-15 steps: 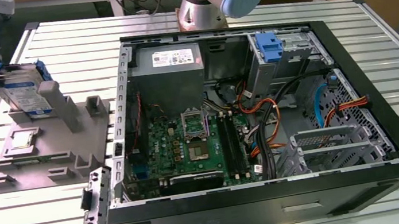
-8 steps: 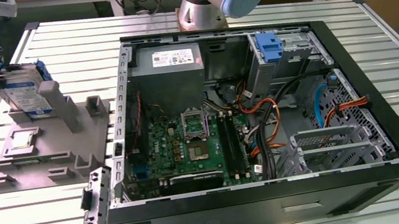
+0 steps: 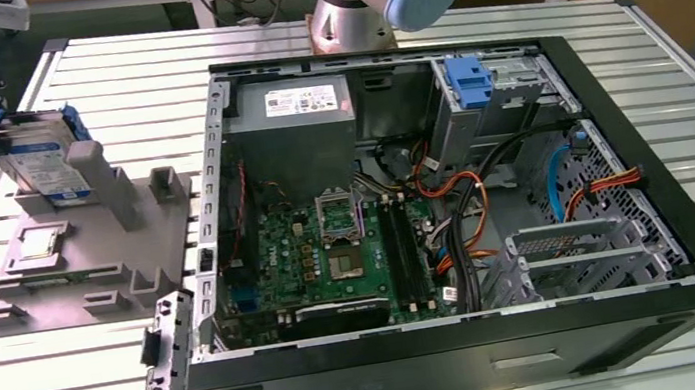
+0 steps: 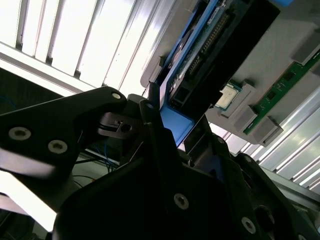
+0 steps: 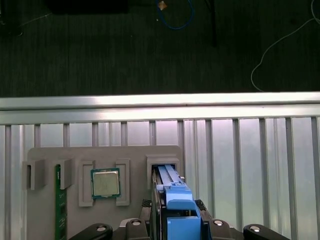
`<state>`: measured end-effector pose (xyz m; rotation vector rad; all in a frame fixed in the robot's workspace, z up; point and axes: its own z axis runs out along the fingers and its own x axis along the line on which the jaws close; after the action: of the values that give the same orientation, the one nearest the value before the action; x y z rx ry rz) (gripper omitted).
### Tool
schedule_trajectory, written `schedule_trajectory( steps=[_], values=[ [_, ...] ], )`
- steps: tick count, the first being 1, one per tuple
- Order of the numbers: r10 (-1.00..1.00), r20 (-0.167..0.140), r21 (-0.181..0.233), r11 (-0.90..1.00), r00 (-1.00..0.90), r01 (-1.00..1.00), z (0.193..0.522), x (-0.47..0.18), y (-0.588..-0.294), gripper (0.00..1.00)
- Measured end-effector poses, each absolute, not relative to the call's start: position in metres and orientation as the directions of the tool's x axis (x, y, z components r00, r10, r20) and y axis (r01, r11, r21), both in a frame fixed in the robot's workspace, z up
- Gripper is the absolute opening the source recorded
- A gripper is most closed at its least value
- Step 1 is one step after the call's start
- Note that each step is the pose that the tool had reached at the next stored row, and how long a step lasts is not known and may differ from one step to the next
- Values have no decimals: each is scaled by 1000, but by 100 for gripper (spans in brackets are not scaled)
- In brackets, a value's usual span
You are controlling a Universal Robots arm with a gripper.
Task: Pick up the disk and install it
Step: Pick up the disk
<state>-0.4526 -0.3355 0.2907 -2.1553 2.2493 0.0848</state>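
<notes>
Gripper [image 5: 174, 209] fingers clamped on the disk [image 3: 48, 164] by its blue carrier [image 5: 179, 196], edge-up between them. Past the fingertips, the holder [image 5: 135, 152] slot props it upright for grasping.

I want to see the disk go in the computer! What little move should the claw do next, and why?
Probably lift straight up. The claw sits astride the disk, which stands in a slot of the grey holder, away from the open computer case.
</notes>
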Motion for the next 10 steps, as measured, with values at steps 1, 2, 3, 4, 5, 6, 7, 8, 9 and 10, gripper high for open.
schedule_trajectory(
  steps=[1, 2, 3, 4, 5, 6, 7, 8, 9, 10],
  values=[
    [-997, -56, 22, 42, -43, -999, 291, -452, -335, 45],
    [-997, -56, 24, 42, -44, -999, 291, -452, -336, 45],
    [-998, -56, 25, 42, -44, -999, 291, -452, -336, 45],
    [-997, -56, 26, 42, -44, -999, 291, -451, -336, 45],
    [-997, -56, 27, 42, -44, -999, 291, -451, -336, 45],
    [-997, -55, 28, 42, -44, -999, 291, -451, -336, 45],
    [-997, -55, 30, 42, -44, -999, 291, -451, -336, 45],
    [-997, -55, 33, 42, -44, -999, 291, -451, -336, 45],
    [-997, -56, 38, 42, -44, -998, 291, -451, -336, 45],
    [-997, -56, 43, 42, -45, -998, 291, -451, -336, 45]
  ],
)
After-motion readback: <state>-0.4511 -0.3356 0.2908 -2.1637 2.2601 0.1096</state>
